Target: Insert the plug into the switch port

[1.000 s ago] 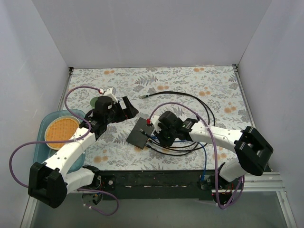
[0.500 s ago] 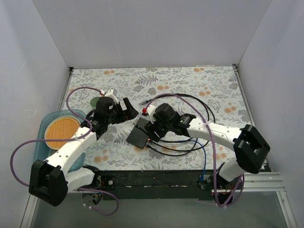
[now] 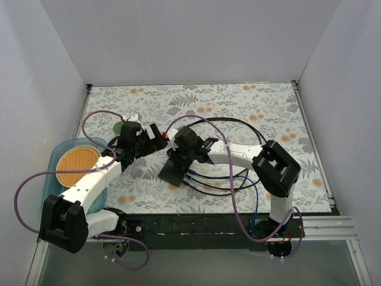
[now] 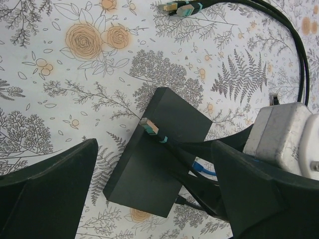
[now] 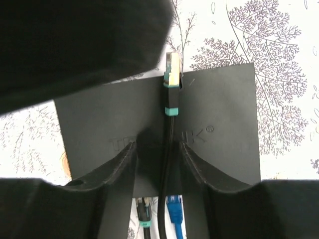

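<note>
Hanging over the switch's long edge that faced the table's left edge, the plug (image 5: 172, 64) pointed outward, tip just past that edge and teal boot behind it; contact with the box could not be told. The right gripper (image 5: 158, 144) was partly open and closing around the plug's black cable just behind the boot, fingers angled down over the box top. The switch (image 3: 172, 171), a flat dark grey box, lay askew on the floral cloth (image 3: 238, 101), left of middle and nearer the near edge than the far one. At its opposite long edge, a black lead (image 5: 145, 216) and a blue lead (image 5: 174, 211) ran in side by side. The left gripper (image 3: 156, 137) stood near the box on its far-left side, jaws spread wide. A second teal-booted cable end (image 4: 175, 7) lay loose on the cloth toward the far edge. A blue tray (image 3: 55, 155) bearing an orange woven disc (image 3: 77, 165) sat at the left edge.
</note>
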`<act>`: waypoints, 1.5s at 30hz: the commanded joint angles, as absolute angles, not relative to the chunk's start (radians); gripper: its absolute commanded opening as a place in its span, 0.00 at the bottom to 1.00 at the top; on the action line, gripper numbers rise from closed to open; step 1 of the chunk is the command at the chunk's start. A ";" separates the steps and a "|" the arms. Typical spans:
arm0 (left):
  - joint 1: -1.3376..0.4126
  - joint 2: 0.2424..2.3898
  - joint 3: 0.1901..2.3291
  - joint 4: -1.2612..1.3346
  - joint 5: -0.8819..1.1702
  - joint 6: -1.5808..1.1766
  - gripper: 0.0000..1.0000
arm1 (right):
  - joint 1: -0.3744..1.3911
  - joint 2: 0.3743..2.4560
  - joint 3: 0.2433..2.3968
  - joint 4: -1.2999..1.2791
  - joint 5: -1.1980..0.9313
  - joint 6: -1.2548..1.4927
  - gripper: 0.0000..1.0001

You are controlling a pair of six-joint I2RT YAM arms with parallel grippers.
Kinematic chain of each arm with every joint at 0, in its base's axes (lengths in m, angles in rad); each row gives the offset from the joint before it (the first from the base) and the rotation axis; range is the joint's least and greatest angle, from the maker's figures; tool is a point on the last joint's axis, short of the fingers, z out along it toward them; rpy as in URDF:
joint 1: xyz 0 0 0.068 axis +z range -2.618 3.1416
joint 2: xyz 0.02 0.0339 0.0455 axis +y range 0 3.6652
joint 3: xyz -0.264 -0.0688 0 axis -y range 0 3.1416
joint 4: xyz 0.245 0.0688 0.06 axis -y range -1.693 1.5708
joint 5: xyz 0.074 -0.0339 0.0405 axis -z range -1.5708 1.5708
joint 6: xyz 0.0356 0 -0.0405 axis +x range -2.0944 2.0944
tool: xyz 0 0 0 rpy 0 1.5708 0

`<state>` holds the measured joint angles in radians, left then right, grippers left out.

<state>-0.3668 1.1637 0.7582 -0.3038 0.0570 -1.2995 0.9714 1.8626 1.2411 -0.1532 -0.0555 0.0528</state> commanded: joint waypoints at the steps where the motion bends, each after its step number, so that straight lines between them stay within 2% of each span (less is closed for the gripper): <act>1: -0.350 1.150 0.753 -0.316 0.069 -1.315 0.98 | 0.982 1.902 1.307 -0.115 -0.054 0.057 0.42; 3: -0.341 1.149 0.756 -0.321 0.071 -1.318 0.98 | 0.983 1.916 1.307 -0.110 -0.057 0.051 0.40; 5: -0.325 1.147 0.756 -0.331 0.072 -1.324 0.98 | 0.989 1.927 1.301 -0.104 -0.049 0.048 0.31; 6: -0.321 1.149 0.756 -0.333 0.081 -1.328 0.98 | 0.991 1.930 1.301 -0.106 -0.038 0.040 0.26; 9: -0.293 1.150 0.752 -0.328 0.104 -1.341 0.98 | 0.997 1.933 1.293 -0.117 -0.008 0.043 0.03; 10: -0.287 1.150 0.746 -0.325 0.123 -1.350 0.98 | 0.997 1.930 1.287 -0.117 -0.006 0.046 0.01; 25: -0.238 1.193 0.710 -0.258 0.251 -1.373 0.98 | 0.997 1.723 1.106 -0.017 0.110 0.052 0.01; 30: -0.238 1.187 0.695 -0.193 0.375 -1.376 0.97 | 1.000 1.634 1.037 0.043 0.144 0.060 0.01; 33: -0.238 1.190 0.680 -0.140 0.431 -1.391 0.88 | 1.005 1.592 1.016 0.058 0.169 0.058 0.01; 34: -0.238 1.196 0.670 -0.129 0.457 -1.400 0.81 | 1.006 1.583 1.011 0.061 0.173 0.060 0.01; 38: -0.241 1.223 0.649 -0.046 0.541 -1.423 0.67 | 1.009 1.543 1.012 0.069 0.170 0.066 0.01; 41: -0.251 1.229 0.647 -0.012 0.564 -1.425 0.60 | 1.014 1.532 1.012 0.071 0.160 0.074 0.01; 45: -0.275 1.235 0.657 -0.006 0.574 -1.425 0.59 | 1.019 1.525 1.019 0.064 0.149 0.077 0.01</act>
